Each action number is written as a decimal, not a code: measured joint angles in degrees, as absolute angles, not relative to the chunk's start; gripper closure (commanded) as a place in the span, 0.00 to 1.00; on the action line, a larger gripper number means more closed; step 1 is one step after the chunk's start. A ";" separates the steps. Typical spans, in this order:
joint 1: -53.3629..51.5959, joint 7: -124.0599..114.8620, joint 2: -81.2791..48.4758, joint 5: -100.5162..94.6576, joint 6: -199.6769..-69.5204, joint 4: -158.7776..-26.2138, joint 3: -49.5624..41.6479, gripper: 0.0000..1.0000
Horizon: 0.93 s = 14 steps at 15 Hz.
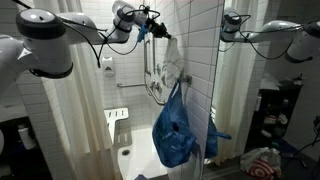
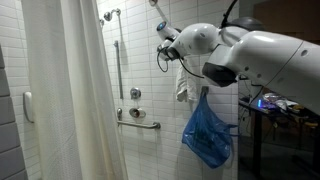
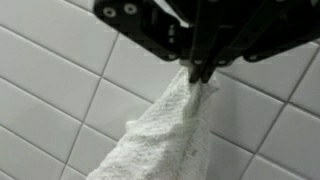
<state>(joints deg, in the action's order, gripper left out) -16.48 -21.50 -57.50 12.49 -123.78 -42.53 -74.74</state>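
Wrist view: jaws pinched fully together on the top corner of the white towel [image 3: 160,130], fabric bunched between the tips, no gap visible. The towel drapes down from the pinch, close in front of the white tile wall [image 3: 50,95]; can't tell if it touches the tile. Landmark for the rest is the blue bag [image 2: 207,135]. In both exterior views the towel hangs directly above the blue bag, lower end reaching the bag's top; contact between the two not resolvable. Jaws sit high above the bag, and the arm [image 2: 255,50] comes in roughly level from the room side of the bag. The bag hangs at the edge of the tile wall. Deeper into the shower, beyond the bag: horizontal grab bar [image 2: 138,122] on the tile at about the bag's mid-height, vertical rail [image 2: 117,60] above that bar, shower head [image 2: 108,14] at the rail's upper end. Shower curtain [image 2: 65,90] hangs well apart from the bag, past the grab bar. In an exterior view a white slatted fixture [image 1: 118,114] sits on the back wall beyond the bag, near its mid-height.
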 measured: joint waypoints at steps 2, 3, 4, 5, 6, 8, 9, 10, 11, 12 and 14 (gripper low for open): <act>-16.52 -21.44 -58.36 11.13 -124.49 -42.53 -74.79 0.99; -16.53 -21.39 -58.76 10.42 -124.87 -42.55 -74.80 0.99; -16.53 -21.35 -59.18 9.76 -125.31 -42.56 -74.83 0.99; -16.53 -21.31 -59.55 9.19 -125.73 -42.58 -74.86 0.99; -16.54 -21.29 -59.88 8.76 -126.09 -42.58 -74.93 0.99; -16.58 -21.26 -60.34 7.99 -126.70 -42.63 -74.97 0.99; -16.61 -21.24 -60.51 7.74 -126.92 -42.66 -75.03 0.99; -16.63 -21.24 -60.66 7.56 -127.11 -42.68 -75.07 0.99; -16.64 -21.24 -60.75 7.35 -127.32 -42.72 -75.10 0.99; -16.66 -21.24 -60.80 7.24 -127.54 -42.75 -75.11 0.99; -16.69 -21.27 -60.86 7.23 -128.08 -42.82 -75.11 0.99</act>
<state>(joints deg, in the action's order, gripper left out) -16.69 -21.27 -60.86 7.23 -128.08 -42.82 -75.11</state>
